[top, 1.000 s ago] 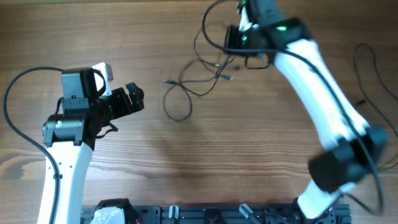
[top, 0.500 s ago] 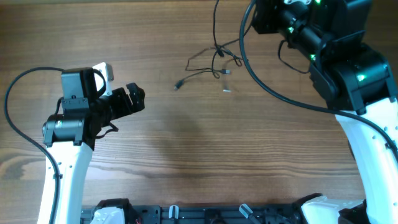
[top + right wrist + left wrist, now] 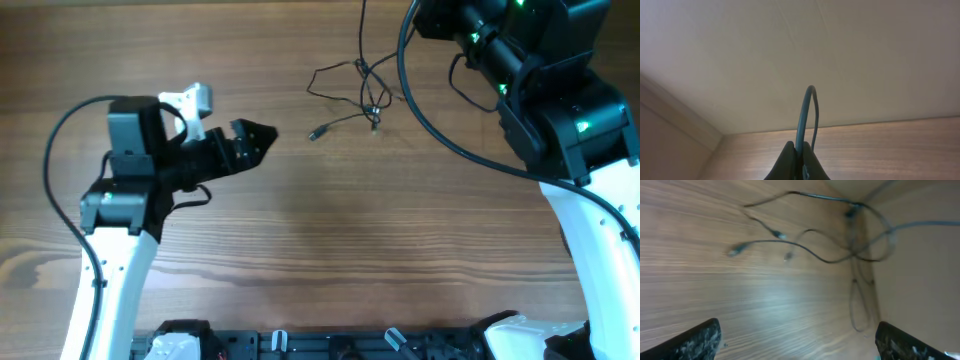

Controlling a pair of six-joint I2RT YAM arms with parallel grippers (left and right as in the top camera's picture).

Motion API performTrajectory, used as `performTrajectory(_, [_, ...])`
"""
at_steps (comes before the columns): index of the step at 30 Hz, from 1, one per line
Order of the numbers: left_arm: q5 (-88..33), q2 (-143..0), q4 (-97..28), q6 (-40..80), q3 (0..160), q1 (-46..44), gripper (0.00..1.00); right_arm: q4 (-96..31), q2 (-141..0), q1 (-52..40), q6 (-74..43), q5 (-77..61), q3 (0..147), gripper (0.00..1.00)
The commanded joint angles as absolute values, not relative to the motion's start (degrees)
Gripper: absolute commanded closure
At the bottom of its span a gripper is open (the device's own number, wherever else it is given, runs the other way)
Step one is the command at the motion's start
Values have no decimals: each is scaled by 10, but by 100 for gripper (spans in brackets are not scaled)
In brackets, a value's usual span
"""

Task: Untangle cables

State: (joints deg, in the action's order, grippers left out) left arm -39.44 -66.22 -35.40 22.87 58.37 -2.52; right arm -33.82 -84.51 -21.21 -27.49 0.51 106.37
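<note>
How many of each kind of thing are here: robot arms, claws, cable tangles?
Robot arms: 2 (left arm, right arm)
Claws: 2 (left claw, open; right claw, shut on a cable)
Tangle of cables: 1
Total: 5

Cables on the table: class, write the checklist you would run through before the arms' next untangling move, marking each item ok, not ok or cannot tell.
1. Right hand pinching a strand: ok.
2. Left hand open and empty: ok.
3. Free plug end lying ahead of the left hand, untouched: ok.
4. Cables separated: not ok, strands cross in a bunch.
5. Which strand of the bunch the right hand holds: cannot tell.
</note>
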Motion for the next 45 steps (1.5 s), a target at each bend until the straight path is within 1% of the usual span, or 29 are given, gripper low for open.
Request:
performTrajectory(1, [-412,-674,-307,293,588,-93,0,-341,-839,-213,-319,20,1070,96])
performTrajectory(3, [-369,-690,-281,352,588,-133,0,-342,-840,-213,-333,20,1070,96])
performTrajectory(5, [-337,-709,-263,384,588,-171,0,-344,-840,-213,-336,20,1070,96])
performTrajectory(7, [-331,-737,-228,387,588,-211,0,-348,-840,-213,-336,24,1070,96])
performTrajectory(10, [-331,-775,-192,396,588,-249,0,-363,-840,-213,-332,73,1070,96])
performTrajectory(13, [-331,-804,-190,395,588,-265,0,-360,-839,-210,-329,119,1070,96])
performTrajectory(20, [-273,-839,-206,395,588,-268,0,-310,-820,-191,-332,118,1070,96])
performTrajectory(26, [-264,-856,-208,389,588,-272,0,-305,-813,-189,-334,119,1070,96])
performTrajectory(27, [-257,-860,-208,367,588,-274,0,-306,-813,-187,-334,119,1070,96])
performTrajectory(28, [-254,-865,-208,322,588,-277,0,-307,-813,-187,-334,119,1070,96])
performTrajectory(29, [-254,-873,-213,244,588,-283,1,-307,-813,-187,-329,121,1070,96])
performTrajectory(33, [-254,-882,-242,82,588,-301,0,-308,-813,-185,-319,131,1070,96])
performTrajectory(36, [-255,-883,-248,-57,588,-337,0,-309,-813,-180,-319,131,1070,96])
performTrajectory(40, [-241,-886,-241,-206,588,-389,0,-310,-813,-180,-319,131,1070,96])
performTrajectory(44, [-146,-919,-224,-250,588,-420,0,-312,-813,-176,-317,131,1070,96])
performTrajectory(45, [-138,-934,-213,-258,588,-422,0,-313,-813,-176,-317,131,1070,96])
